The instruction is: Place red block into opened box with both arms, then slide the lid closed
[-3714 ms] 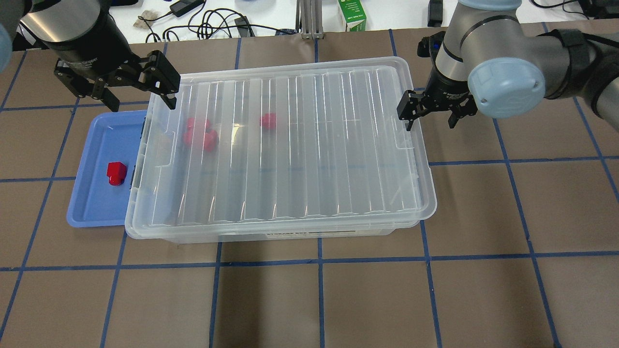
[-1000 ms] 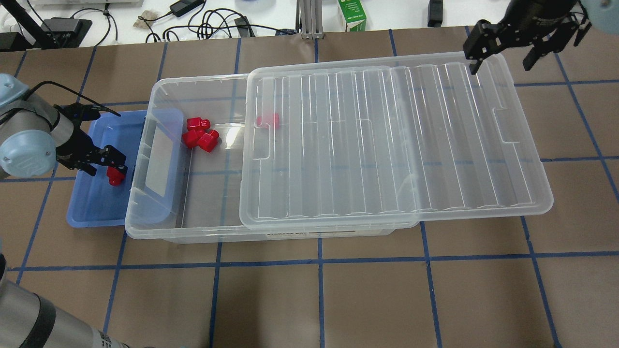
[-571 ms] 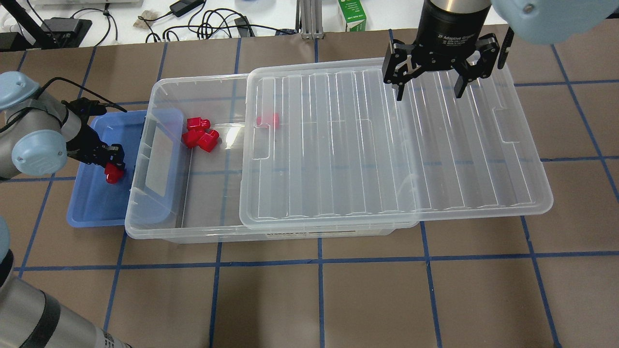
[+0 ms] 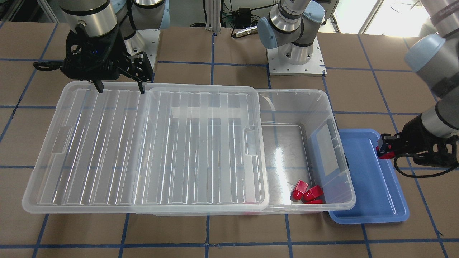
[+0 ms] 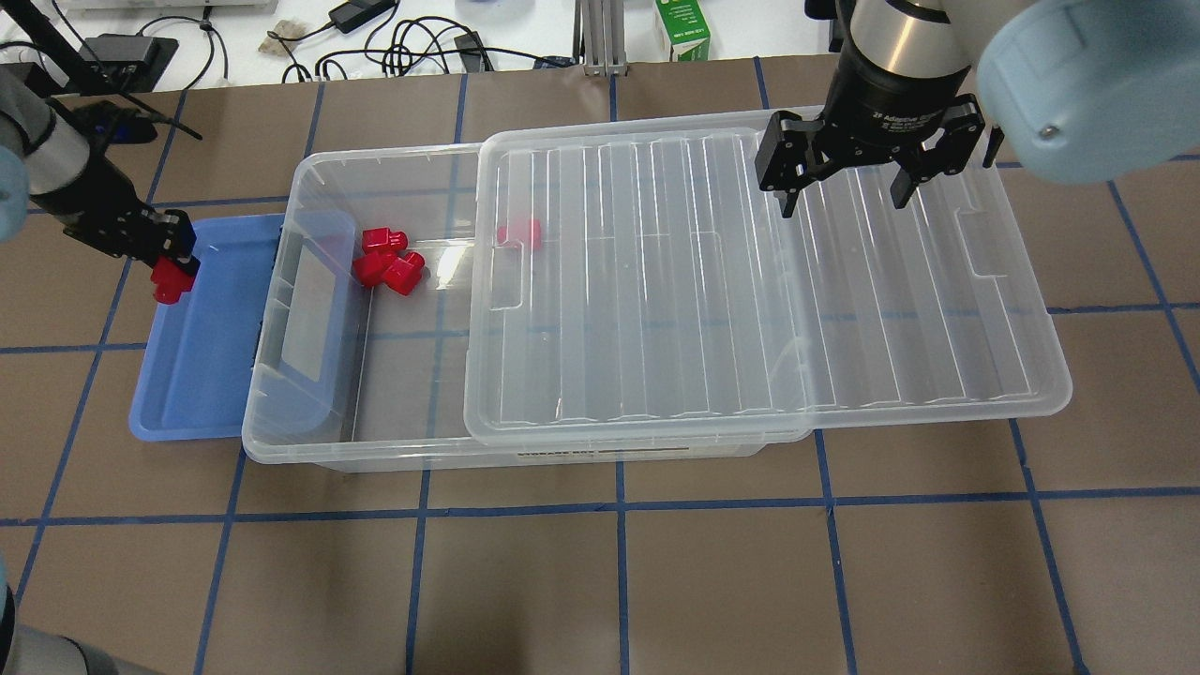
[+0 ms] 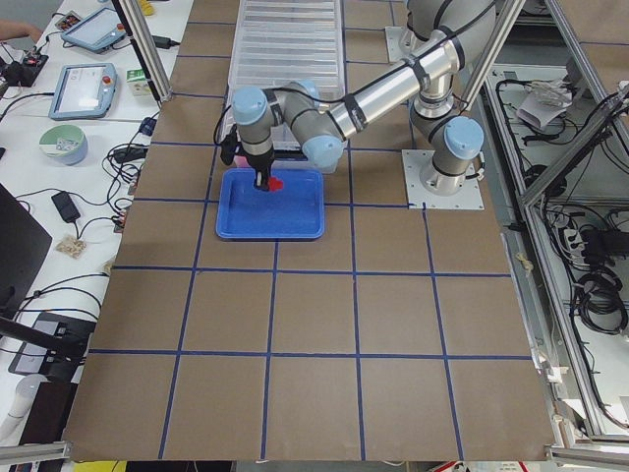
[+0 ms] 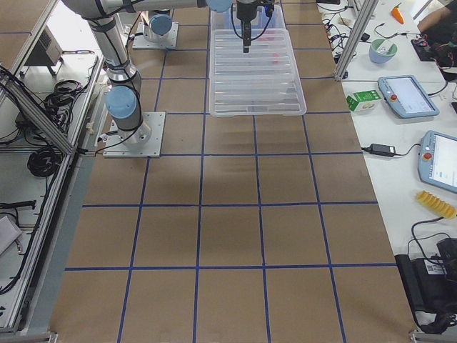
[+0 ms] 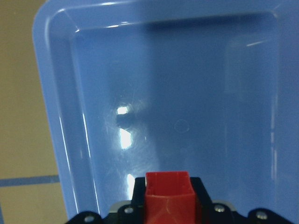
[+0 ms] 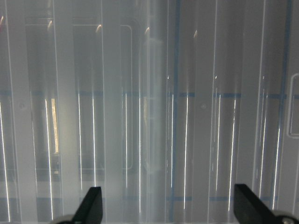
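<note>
My left gripper (image 5: 171, 267) is shut on a red block (image 5: 169, 285) and holds it in the air over the far left corner of the blue tray (image 5: 202, 375). The left wrist view shows the block (image 8: 168, 198) clamped between the fingers above the tray floor. The clear box (image 5: 314, 173) has its left end uncovered, with the ribbed lid (image 5: 750, 281) slid off to the right. A cluster of red blocks (image 5: 389, 261) lies in the uncovered end, and one more (image 5: 520, 234) shows under the lid's edge. My right gripper (image 5: 844, 192) hangs open above the lid's far side.
The blue tray (image 4: 369, 193) abuts the box's left end, partly under its rim. A green carton (image 5: 682, 28) and cables (image 5: 403, 42) lie beyond the table's far edge. The arm bases (image 4: 296, 61) stand on the near side of the box. The lid overhangs the box's right end.
The lid, shut at first, now sits slid to the right. My left gripper closed on the tray's block and has lifted it forward and leftward. The right gripper came over the lid.
</note>
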### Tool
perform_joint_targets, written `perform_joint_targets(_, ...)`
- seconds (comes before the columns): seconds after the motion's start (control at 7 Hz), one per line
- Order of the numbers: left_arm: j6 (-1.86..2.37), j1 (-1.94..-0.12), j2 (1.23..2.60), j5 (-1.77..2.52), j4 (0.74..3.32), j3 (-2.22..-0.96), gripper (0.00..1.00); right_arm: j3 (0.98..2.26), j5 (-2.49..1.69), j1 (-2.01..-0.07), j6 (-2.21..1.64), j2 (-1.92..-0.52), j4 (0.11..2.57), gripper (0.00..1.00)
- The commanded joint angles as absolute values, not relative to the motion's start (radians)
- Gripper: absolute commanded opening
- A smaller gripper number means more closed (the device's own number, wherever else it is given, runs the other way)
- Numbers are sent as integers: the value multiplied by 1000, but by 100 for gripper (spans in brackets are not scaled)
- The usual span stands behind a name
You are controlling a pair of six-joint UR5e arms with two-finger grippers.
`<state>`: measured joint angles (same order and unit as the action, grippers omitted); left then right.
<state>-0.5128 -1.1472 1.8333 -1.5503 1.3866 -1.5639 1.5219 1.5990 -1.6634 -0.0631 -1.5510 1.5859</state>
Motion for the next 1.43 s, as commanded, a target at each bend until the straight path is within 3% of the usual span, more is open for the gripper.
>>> perform_joint_targets(0.0, -305, -1338, 1758, -1548, 1578, -1474, 0, 1513, 1592, -1651, -61, -1555, 1589, 100)
perform_joint_targets(0.29, -118, -1468, 1753, -1551, 1508, -1590, 0, 1511, 1594, -1648, -58, -1555, 1589, 100)
perform_joint_targets(1.29, 12, -1497, 1789, -1549, 1094, -1943, 0, 1514, 1594, -1644, -52, -1555, 1586, 100)
